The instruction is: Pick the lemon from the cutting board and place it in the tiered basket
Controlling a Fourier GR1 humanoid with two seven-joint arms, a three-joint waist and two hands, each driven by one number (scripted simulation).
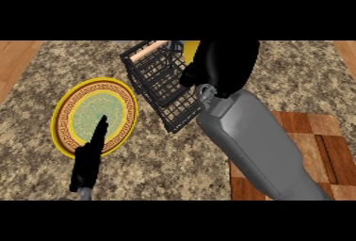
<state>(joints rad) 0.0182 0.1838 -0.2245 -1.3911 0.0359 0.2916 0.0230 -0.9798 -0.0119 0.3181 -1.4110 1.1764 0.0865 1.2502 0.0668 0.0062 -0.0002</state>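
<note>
My right hand [221,63] hangs over the right side of the black wire tiered basket [156,80], its fingers curled downward. A sliver of yellow, the lemon [190,45], shows at the hand's upper left edge; the rest of it is hidden by the hand. The wooden cutting board [313,141] lies at the lower right, partly under my right forearm, with nothing visible on it. My left hand [90,157] stays open at the lower left, fingers straight and pointing up.
A round plate [104,84] with a yellow rim, brown key pattern and green centre lies left of the basket, with my left hand's fingertips over its lower part. The speckled stone counter [173,160] runs between the plate and the board.
</note>
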